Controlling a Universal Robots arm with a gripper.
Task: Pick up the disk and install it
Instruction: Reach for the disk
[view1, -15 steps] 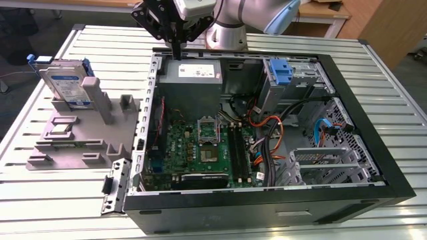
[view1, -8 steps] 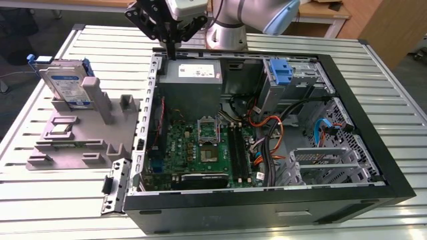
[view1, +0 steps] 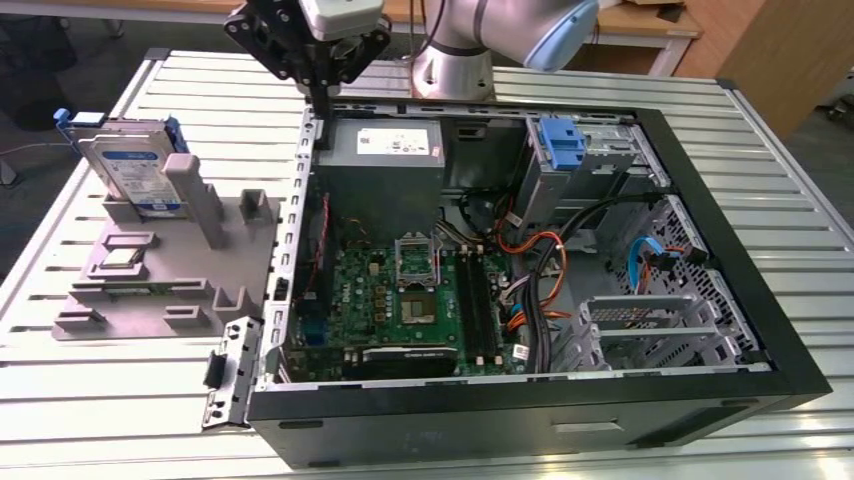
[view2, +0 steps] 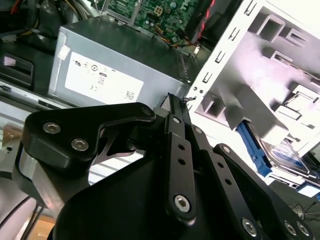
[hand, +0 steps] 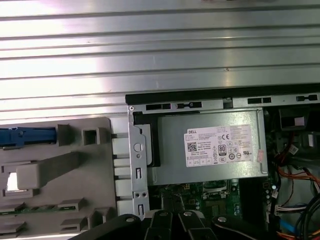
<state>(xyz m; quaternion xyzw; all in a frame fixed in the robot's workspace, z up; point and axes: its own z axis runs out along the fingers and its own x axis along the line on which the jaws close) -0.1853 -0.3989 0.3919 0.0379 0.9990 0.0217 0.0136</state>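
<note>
The disk (view1: 134, 168) is a silver-grey drive with a blue-and-white label and blue side rails. It stands on edge in a grey holder (view1: 160, 275) on the table, at the exterior view's left of the open computer case (view1: 534, 400). My gripper (view1: 322, 100) hangs above the case's back corner, over the wall between the holder and the power supply (view1: 387, 150). It is shut with nothing in it, and well apart from the disk. In the second wrist view the fingertips (view2: 172, 100) meet, and the disk (view2: 285, 156) lies beyond them. In the first wrist view the disk's blue rail (hand: 27, 136) shows.
Inside the case lie a green motherboard (view1: 414, 290), orange and blue cables (view1: 547, 260), a blue bracket (view1: 561, 148) in the upper drive bay and a metal drive cage (view1: 654, 330). The holder also carries small parts (view1: 123, 258). The slatted metal table (view1: 120, 400) surrounds everything.
</note>
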